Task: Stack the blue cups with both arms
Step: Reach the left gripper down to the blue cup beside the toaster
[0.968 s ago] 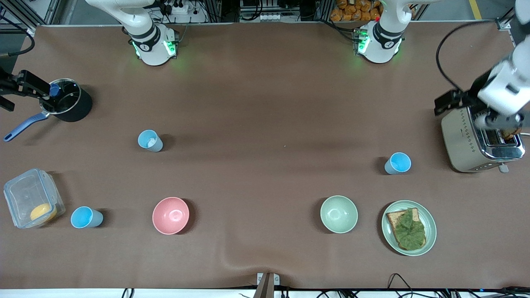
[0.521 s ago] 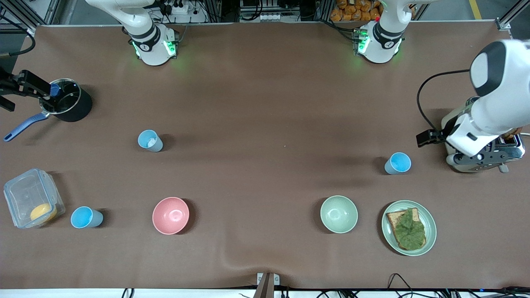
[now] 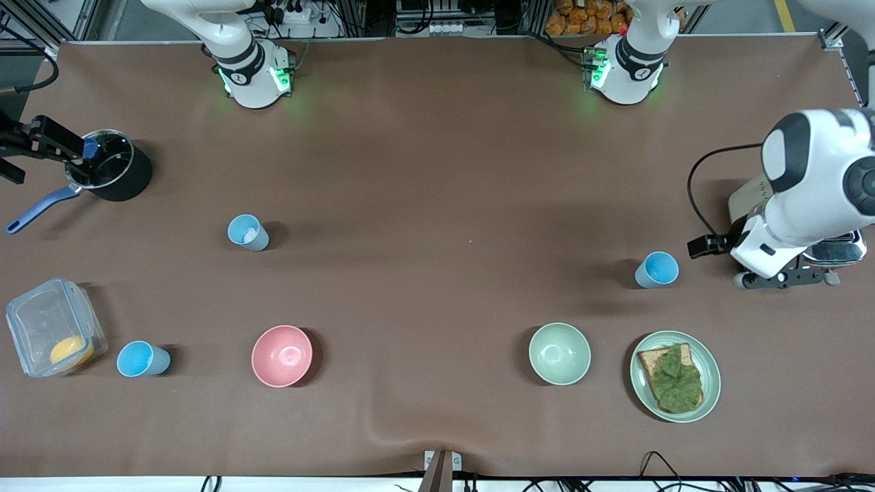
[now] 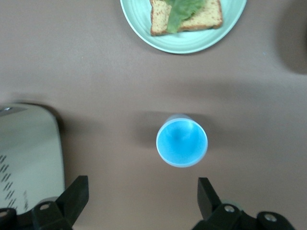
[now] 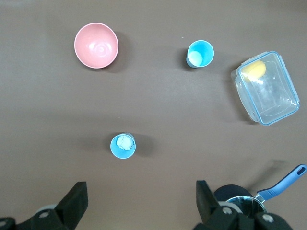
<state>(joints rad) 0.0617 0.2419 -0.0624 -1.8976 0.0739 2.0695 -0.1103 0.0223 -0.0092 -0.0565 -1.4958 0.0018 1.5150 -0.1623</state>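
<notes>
The left end effector point(image 3: 779, 279) has swung away from over the toaster point(image 3: 830, 247) and down toward the nearest blue cup point(image 3: 657, 269). The right end effector point(image 3: 31, 140) has not moved; it waits up by the black pot point(image 3: 113, 172).

The left end effector's fingers point(image 4: 72, 196) are spread wide with nothing between them. It hangs over the desk point(image 3: 437, 171), with the toaster just beside it. The blue cup is close to it, toward the middle of the desk, standing up and empty. Past that cup sit the plate point(image 3: 711, 383) with bread and lettuce and the pale green bowl point(image 3: 559, 353).

The right end effector's fingers point(image 5: 72, 201) are spread wide too, holding nothing. Below it stands a second blue cup point(image 3: 247, 232) with something white inside. Farther off are the pink bowl point(image 3: 281, 355), a third blue cup point(image 3: 141, 359) and a clear box point(image 3: 51, 328).

All three cups stand apart. None is picked up or stacked yet. The job has only just begun, and all the stacking is left to do.
</notes>
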